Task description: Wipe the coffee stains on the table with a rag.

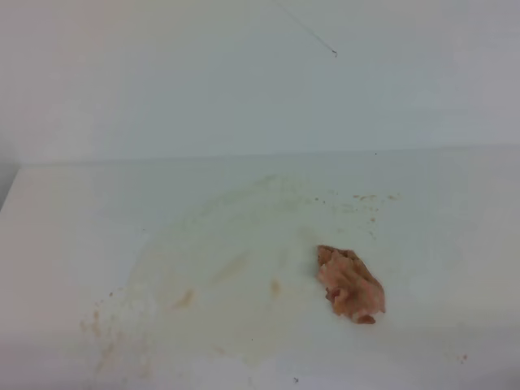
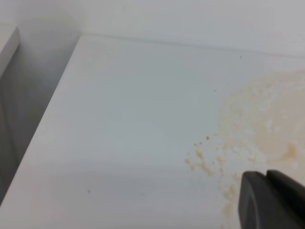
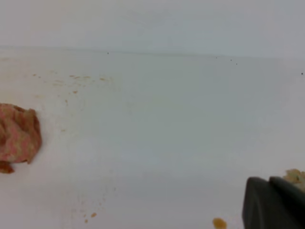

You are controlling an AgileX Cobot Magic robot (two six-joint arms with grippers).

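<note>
The rag [image 1: 351, 284], a pinkish-orange cloth wad, lies on the white table [image 1: 455, 227] right of centre, untouched. It also shows at the left edge of the right wrist view [image 3: 16, 138]. The coffee stains [image 1: 187, 298] are faint tan smears and brown speckles spread left of the rag, with more speckles [image 1: 366, 197] behind it. In the left wrist view the stains [image 2: 267, 124] lie at the right. Neither gripper shows in the exterior view. Only a dark part of my left gripper [image 2: 274, 200] and of my right gripper [image 3: 274, 202] shows; the finger tips of each are close together.
A pale wall [image 1: 244, 81] stands behind the table, with a thin dark line [image 1: 313, 36] on it. The table's left edge [image 2: 43, 129] drops to a grey gap. A brown drop [image 3: 219, 223] and a tan crumbly patch [image 3: 296, 175] lie near my right gripper.
</note>
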